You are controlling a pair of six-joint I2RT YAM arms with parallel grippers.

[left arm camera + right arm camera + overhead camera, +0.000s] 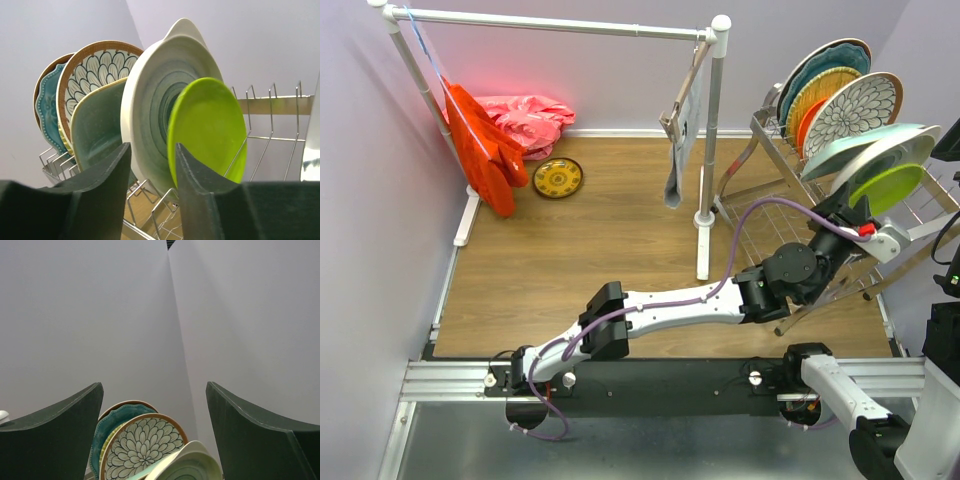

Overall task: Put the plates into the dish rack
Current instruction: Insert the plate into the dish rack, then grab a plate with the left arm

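At the frame's right, the left gripper (152,147), jaws parted, sits at the lime green plate (210,135) in the dish rack (275,105) (perhaps touching); right gripper (154,384) spread wide.

Left arm (680,303) showed white moulded shell links between blocky black joint housings, with a purple cable (760,207) looping loose from base to wrist and a small red tab (867,229) by the wrist. Right arm (835,385) had the same white shell and black joints. The left gripper (152,146) and right gripper (154,383) carried matte, dark grey-green wedge fingers tapering to blunt tips.
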